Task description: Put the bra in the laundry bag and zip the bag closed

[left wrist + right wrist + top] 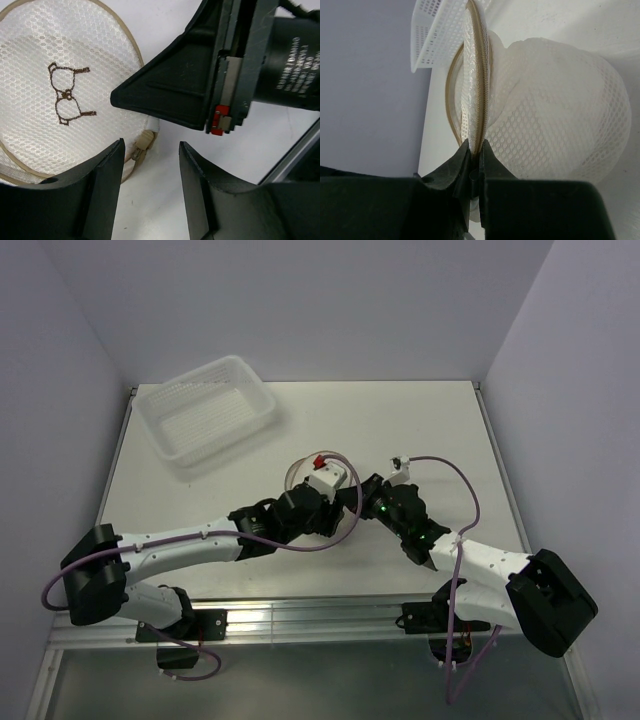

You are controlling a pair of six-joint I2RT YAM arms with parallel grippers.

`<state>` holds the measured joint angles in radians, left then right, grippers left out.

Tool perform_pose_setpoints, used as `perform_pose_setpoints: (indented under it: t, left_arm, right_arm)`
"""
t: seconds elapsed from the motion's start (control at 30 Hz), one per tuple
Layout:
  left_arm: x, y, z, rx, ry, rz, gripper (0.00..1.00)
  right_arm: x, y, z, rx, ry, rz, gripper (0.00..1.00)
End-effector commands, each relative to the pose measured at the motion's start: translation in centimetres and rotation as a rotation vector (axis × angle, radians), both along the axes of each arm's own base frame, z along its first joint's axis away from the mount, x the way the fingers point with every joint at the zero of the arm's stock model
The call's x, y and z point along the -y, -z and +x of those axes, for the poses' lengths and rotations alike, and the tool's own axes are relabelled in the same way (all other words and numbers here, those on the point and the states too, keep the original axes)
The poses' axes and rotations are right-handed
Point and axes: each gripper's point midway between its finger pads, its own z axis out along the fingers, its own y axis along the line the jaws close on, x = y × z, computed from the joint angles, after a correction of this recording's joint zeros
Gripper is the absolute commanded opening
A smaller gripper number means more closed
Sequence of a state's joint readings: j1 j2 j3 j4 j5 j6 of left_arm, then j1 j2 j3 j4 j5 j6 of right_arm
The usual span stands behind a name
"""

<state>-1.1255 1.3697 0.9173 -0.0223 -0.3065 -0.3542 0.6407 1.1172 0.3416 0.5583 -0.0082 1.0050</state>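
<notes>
The laundry bag (55,95) is a white mesh pouch, and its round end with the brown bra icon faces the left wrist camera. Its beige zipper pull (142,142) lies at the rim, just beyond my left fingertips. My left gripper (150,165) is open and empty, well above the table beside the bag. My right gripper (476,150) is shut on the bag's zipper rim (479,75), with the bulging mesh body (550,110) to its right. In the top view both grippers (340,505) (365,492) meet at the table's middle and hide the bag. The bra does not show on its own.
A white perforated plastic basket (205,415) stands at the back left, and its corner shows behind the bag (437,35). The right gripper's black body (200,85) hangs close above my left fingers. Purple cables loop over both arms.
</notes>
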Motion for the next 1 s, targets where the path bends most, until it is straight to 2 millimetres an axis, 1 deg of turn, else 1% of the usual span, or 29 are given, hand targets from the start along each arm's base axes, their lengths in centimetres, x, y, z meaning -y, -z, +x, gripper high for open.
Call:
perform_pose_setpoints:
  t: [0.0, 0.27, 0.3, 0.33, 0.43, 0.5, 0.53, 0.57, 0.6, 0.7, 0.73, 0.83, 0.87, 0.93, 0.97]
  left_arm:
    - [0.8, -2.3, 1.1, 0.076, -0.014, -0.024, 0.54]
    - [1.2, -1.3, 1.5, 0.080, -0.014, 0.006, 0.51]
    - [1.3, -1.4, 1.6, 0.082, -0.012, 0.003, 0.44]
    - [1.4, -1.3, 1.6, 0.082, -0.012, 0.007, 0.41]
    - [1.5, -1.2, 1.8, 0.086, -0.019, 0.016, 0.35]
    - [1.4, -1.0, 2.0, 0.087, -0.027, 0.022, 0.34]
    - [1.3, -1.1, 2.0, 0.088, -0.031, 0.020, 0.31]
    - [1.3, -1.2, 2.0, 0.088, -0.033, 0.018, 0.27]
    - [1.2, -1.4, 2.0, 0.091, -0.035, 0.010, 0.17]
    - [0.9, -1.8, 1.9, 0.090, -0.043, -0.007, 0.04]
    - [0.9, -1.9, 1.8, 0.089, -0.044, -0.011, 0.01]
    - [0.4, -2.0, 1.4, 0.081, -0.042, -0.025, 0.00]
    - [0.1, -1.5, 1.3, 0.075, -0.044, -0.021, 0.00]
    - [-0.2, -1.5, 1.0, 0.066, -0.044, -0.029, 0.00]
    - [-0.6, -0.9, 0.8, 0.057, -0.046, -0.018, 0.00]
  right_arm:
    - [-0.6, -2.4, 0.5, 0.057, -0.026, 0.038, 0.00]
    - [-0.7, -2.8, 0.3, 0.066, -0.039, 0.054, 0.00]
    - [-0.6, -2.7, 0.2, 0.064, -0.037, 0.054, 0.00]
    - [-0.6, -2.7, 0.2, 0.066, -0.035, 0.055, 0.00]
    - [-0.5, -2.6, 0.2, 0.064, -0.033, 0.055, 0.00]
    - [-0.5, -2.6, 0.2, 0.063, -0.034, 0.053, 0.00]
    - [-0.5, -2.5, 0.2, 0.061, -0.033, 0.053, 0.00]
    - [-0.5, -2.5, 0.2, 0.061, -0.032, 0.053, 0.00]
    - [-0.5, -2.4, 0.2, 0.061, -0.034, 0.051, 0.00]
    - [-0.3, -2.2, 0.3, 0.056, -0.030, 0.044, 0.00]
    - [-0.2, -2.1, 0.3, 0.054, -0.027, 0.042, 0.00]
    - [0.4, -1.8, 0.7, 0.050, -0.015, 0.037, 0.00]
    - [0.8, -1.8, 1.1, 0.052, -0.005, 0.036, 0.00]
    - [1.2, -1.9, 1.3, 0.051, -0.002, 0.033, 0.00]
    - [1.4, -2.0, 1.5, 0.056, 0.002, 0.027, 0.00]
